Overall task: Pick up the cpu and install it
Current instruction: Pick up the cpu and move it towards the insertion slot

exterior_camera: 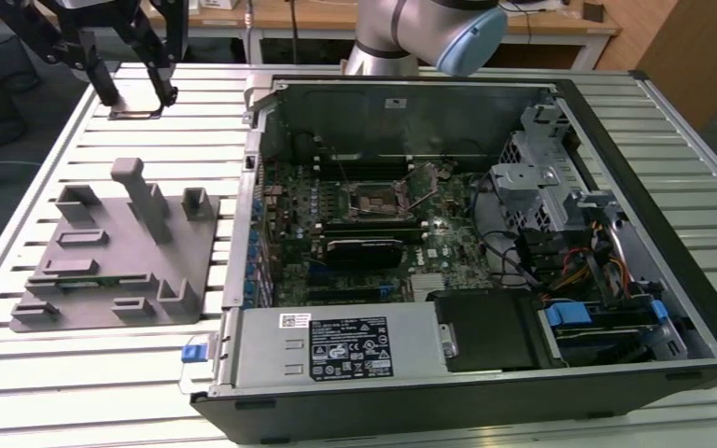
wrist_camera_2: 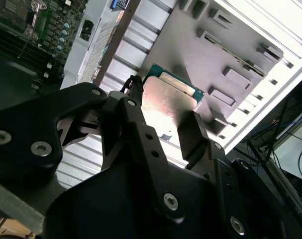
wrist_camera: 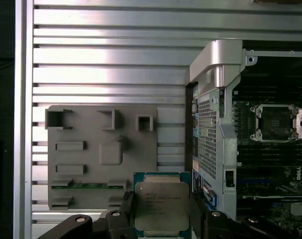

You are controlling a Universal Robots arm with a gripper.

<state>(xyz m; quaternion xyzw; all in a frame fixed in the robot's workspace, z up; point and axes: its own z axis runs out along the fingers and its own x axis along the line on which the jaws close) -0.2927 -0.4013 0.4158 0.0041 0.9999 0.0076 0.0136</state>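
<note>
The cpu [wrist_camera: 162, 206] is off the table, clamped by two opposite edges between the black fingers [wrist_camera: 127, 205] of the gripper [wrist_camera: 162, 215], silver top facing the camera. In the first wrist view the gripper body cuts off one edge of the chip. In the second wrist view the cpu [wrist_camera_2: 170, 107] shows glare on its lid, and a finger [wrist_camera_2: 191, 130] hides part of one side. In the exterior view the gripper [exterior_camera: 134, 93] hangs over the slatted table [exterior_camera: 35, 373] near the corner at the exterior view's upper left, beyond the gray fixture [exterior_camera: 109, 271]. The chip there is only a thin, hard-to-read sliver. The socket [exterior_camera: 373, 198] sits well apart, inside the open computer case [exterior_camera: 458, 392].
</note>
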